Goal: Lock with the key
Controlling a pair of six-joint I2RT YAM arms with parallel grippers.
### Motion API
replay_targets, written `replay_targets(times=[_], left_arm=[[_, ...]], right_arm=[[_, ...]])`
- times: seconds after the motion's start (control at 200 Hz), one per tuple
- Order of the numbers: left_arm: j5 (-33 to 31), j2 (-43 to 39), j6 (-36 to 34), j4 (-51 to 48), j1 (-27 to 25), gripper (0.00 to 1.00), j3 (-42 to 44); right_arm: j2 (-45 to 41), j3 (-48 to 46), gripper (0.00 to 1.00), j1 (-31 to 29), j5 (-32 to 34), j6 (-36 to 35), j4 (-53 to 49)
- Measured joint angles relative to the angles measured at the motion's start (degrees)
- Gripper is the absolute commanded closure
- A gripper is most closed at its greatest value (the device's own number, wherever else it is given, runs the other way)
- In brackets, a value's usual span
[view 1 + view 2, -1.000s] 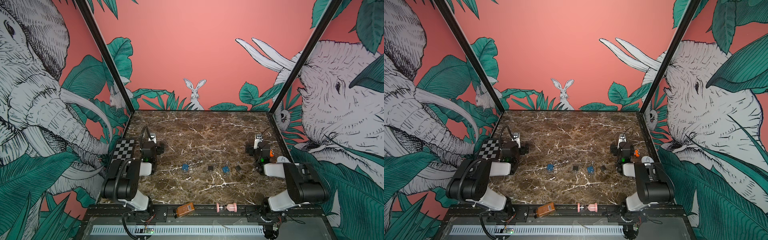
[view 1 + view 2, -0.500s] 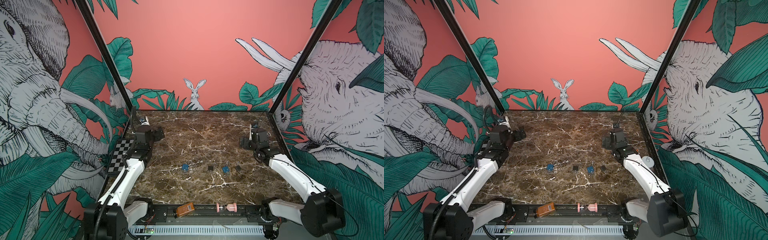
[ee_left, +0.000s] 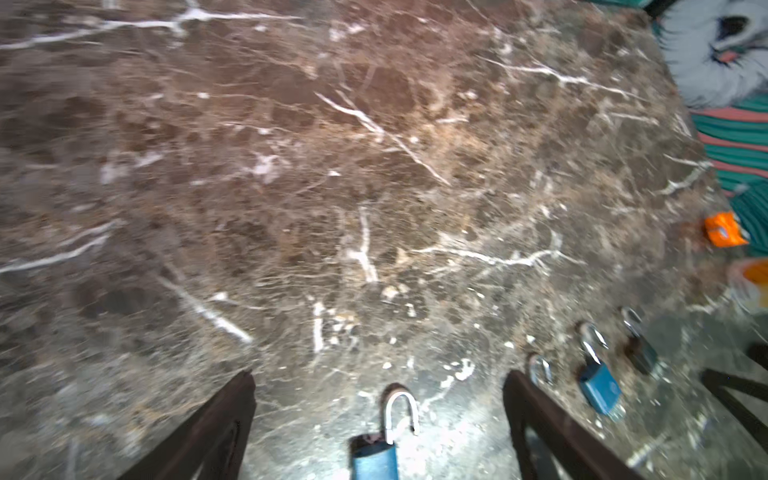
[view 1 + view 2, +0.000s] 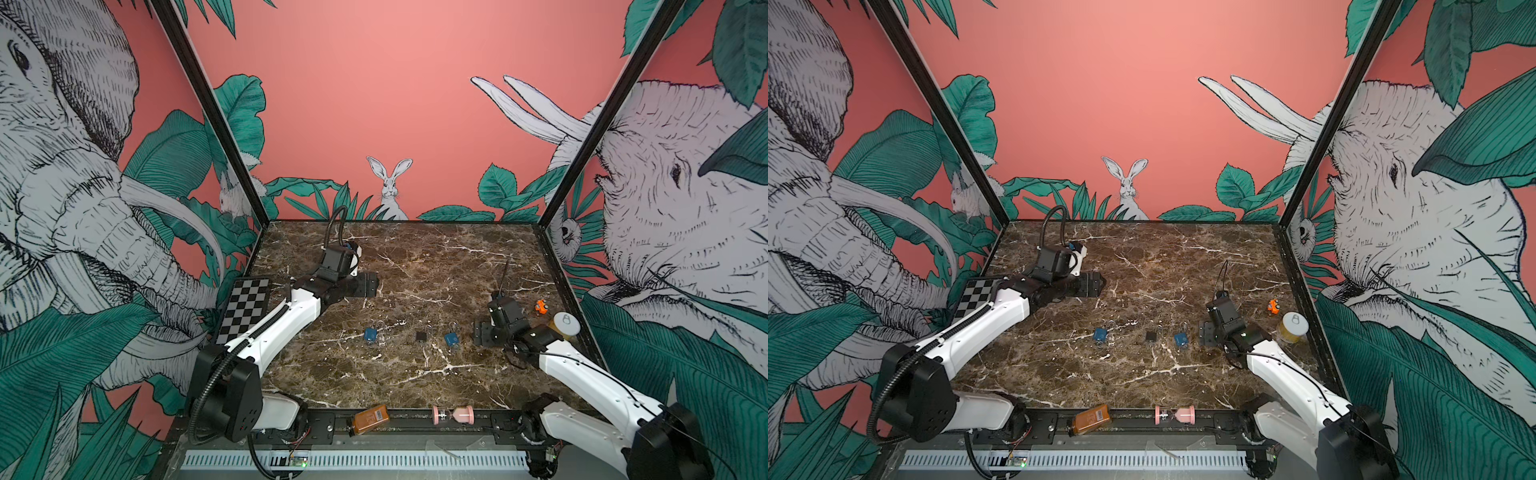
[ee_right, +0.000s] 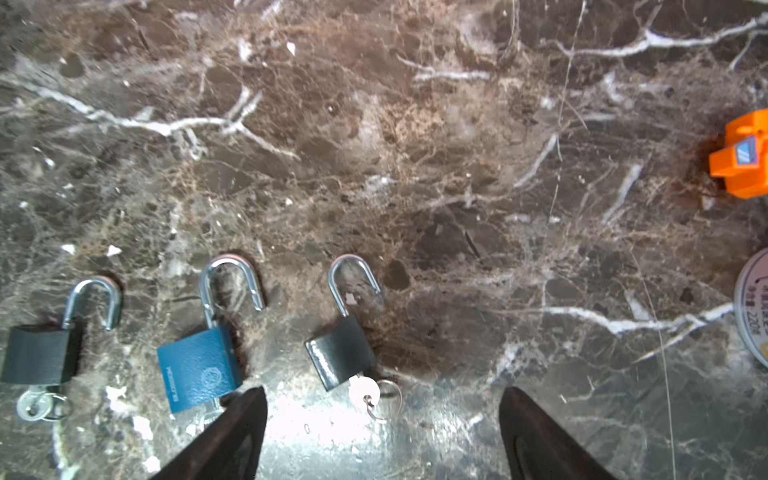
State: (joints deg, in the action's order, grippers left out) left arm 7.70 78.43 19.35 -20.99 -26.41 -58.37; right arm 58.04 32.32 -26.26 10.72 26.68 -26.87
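Left gripper point(image 4: 371, 286) and right gripper point(image 4: 482, 334) both released and empty over a row of four unlocked padlocks on the brown marble worktop point(image 4: 415, 257).

Left gripper spread wide over the worktop's left half, behind the row; in the left wrist view, left-end blue padlock point(image 3: 374, 459) below and between its fingers. Right gripper likewise parted, low at the row's end nearest the right edge, hiding the fourth lock in both top views. From the right wrist: dark grey padlock point(image 5: 39, 353), second blue padlock point(image 5: 199, 365), then right-end dark grey padlock point(image 5: 340, 353), all lying flat with steel shackles swung open. Silver key point(image 5: 365, 390) with ring in the last one's base, just ahead of the parted fingertips. Orange toy car point(image 4: 541, 306) and white-lidded jar point(image 4: 564, 324) near the right edge.
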Motion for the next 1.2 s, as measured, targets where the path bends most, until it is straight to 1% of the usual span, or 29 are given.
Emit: replay_targets(times=[0.14,0.23,0.4,0.49,0.625,0.655,0.69,0.725,1.035,1.165,1.2], left_arm=[[3.10,-0.02,0.13,0.39,-1.92,0.06,0.02],[3.80,-0.02,0.35,1.14,-3.08,0.06,0.04],[4.90,0.15,0.79,2.62,-5.16,0.08,0.04],[5.51,1.18,1.22,3.52,-6.03,0.10,0.00],[6.54,3.69,1.92,4.66,-6.91,0.10,-0.02],[6.69,4.13,2.08,4.90,-6.99,0.10,-0.02],[6.86,4.55,2.19,5.11,-7.17,0.10,-0.02],[7.08,4.87,2.34,5.44,-7.30,0.11,-0.02],[9.44,5.99,3.15,7.65,-7.63,0.11,-0.02],[9.84,5.99,3.15,7.69,-7.63,0.11,-0.02],[9.90,5.99,3.15,7.72,-7.63,0.11,-0.02]], right_arm=[[0.02,3.19,0.12,0.00,-0.57,-0.09,-2.14],[1.42,5.09,0.16,0.00,-1.92,0.04,-3.04],[4.31,5.25,0.25,0.00,-5.95,1.55,-4.79],[5.31,5.01,0.27,0.00,-8.15,2.08,-4.90],[7.34,4.76,0.30,0.00,-9.64,2.36,-4.66],[7.98,4.76,0.31,0.00,-9.77,2.38,-4.61],[8.90,4.76,0.35,0.00,-9.90,2.38,-4.48],[9.79,4.76,0.37,0.00,-9.90,2.38,-4.33],[16.26,4.31,0.39,0.02,-8.17,2.58,0.90],[18.95,4.39,0.43,0.15,-7.52,2.73,2.91],[19.63,4.39,0.45,0.17,-7.32,2.78,3.26]])
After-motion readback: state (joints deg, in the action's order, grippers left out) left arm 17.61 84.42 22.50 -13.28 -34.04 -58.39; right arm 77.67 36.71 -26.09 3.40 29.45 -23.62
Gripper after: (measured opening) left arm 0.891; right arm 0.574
